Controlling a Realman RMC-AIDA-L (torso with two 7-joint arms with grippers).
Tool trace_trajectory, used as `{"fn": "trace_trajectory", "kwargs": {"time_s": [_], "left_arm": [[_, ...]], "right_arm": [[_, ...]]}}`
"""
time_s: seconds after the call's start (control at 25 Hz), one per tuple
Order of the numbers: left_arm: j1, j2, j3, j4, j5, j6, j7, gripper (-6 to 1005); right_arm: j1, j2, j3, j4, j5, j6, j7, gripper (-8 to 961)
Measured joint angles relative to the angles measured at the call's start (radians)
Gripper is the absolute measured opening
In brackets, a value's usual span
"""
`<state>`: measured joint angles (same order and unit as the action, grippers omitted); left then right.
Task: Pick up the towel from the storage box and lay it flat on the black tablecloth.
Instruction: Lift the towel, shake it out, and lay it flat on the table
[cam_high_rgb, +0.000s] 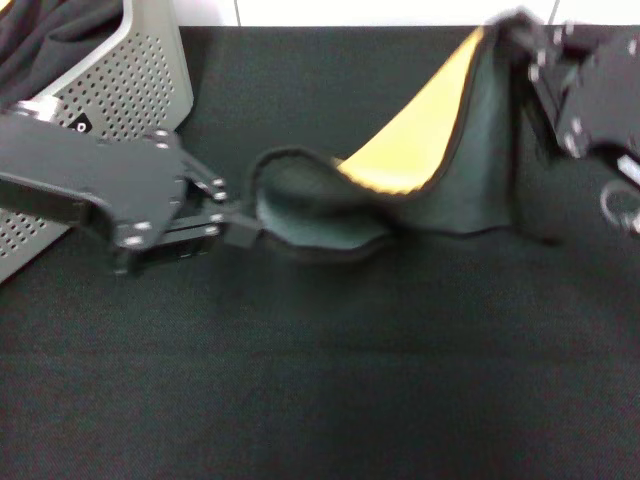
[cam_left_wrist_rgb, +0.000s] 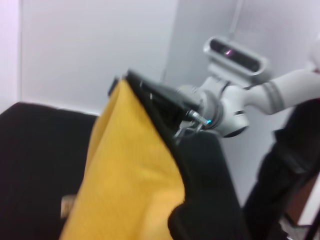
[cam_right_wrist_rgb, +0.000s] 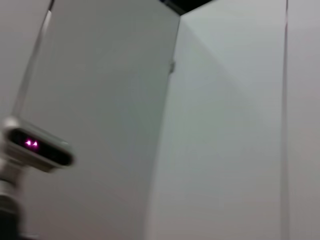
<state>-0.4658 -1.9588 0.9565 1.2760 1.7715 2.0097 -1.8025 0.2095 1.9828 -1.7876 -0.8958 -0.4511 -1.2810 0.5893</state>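
The towel (cam_high_rgb: 430, 170), grey-green with a black stitched border and a yellow reverse face, hangs stretched in the air between my two grippers above the black tablecloth (cam_high_rgb: 330, 380). My left gripper (cam_high_rgb: 245, 228) is shut on the towel's left corner, high over the cloth. My right gripper (cam_high_rgb: 505, 35) is shut on the other corner, raised high at the back right. In the left wrist view the yellow face (cam_left_wrist_rgb: 130, 175) fills the foreground and the right gripper (cam_left_wrist_rgb: 150, 95) pinches its top edge. The light grey perforated storage box (cam_high_rgb: 110, 90) stands at the back left.
A dark fabric bundle (cam_high_rgb: 45, 45) lies in the storage box. A white wall (cam_right_wrist_rgb: 150, 125) runs behind the table. The tablecloth's front half lies bare.
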Motion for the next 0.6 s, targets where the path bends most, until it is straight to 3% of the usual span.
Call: {"fn": "trace_trajectory", "kwargs": {"time_s": [0.36,0.48,0.6], "left_arm": [[0.017,0.251,0.156,0.010,-0.265,0.026,-0.033,8],[0.032,0.307,0.196,0.053,-0.330,0.029,-0.082,9],[0.057,0.336,0.203,0.131,-0.359,0.029,-0.127,9]], "right_arm": [[-0.091,-0.013,0.079,0.002,-0.142,-0.282,0.344,80],[-0.100,-0.011,0.091,0.007,-0.189,-0.344,0.435,81],[-0.107,-0.004,0.090,0.011,-0.193,-0.393,0.474,83]]}}
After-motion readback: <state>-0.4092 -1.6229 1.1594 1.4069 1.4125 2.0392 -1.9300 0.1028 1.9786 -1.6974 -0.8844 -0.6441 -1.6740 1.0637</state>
